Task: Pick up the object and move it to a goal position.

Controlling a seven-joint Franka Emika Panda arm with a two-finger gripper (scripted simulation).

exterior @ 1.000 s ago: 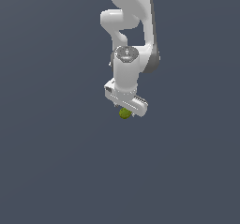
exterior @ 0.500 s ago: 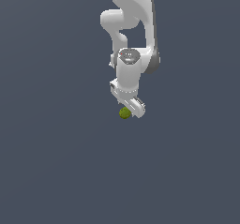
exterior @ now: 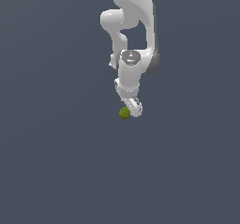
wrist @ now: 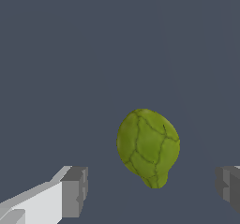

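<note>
object, a small olive-green lump with dark lines, lies on the grey floor just under the white arm's tip. the gripper has its fingers spread wide, 1 on each side of the lump, touching nothing. by my reading nothing is done yet: grasp, lift and carry all remain. no goal marker shows.
</note>
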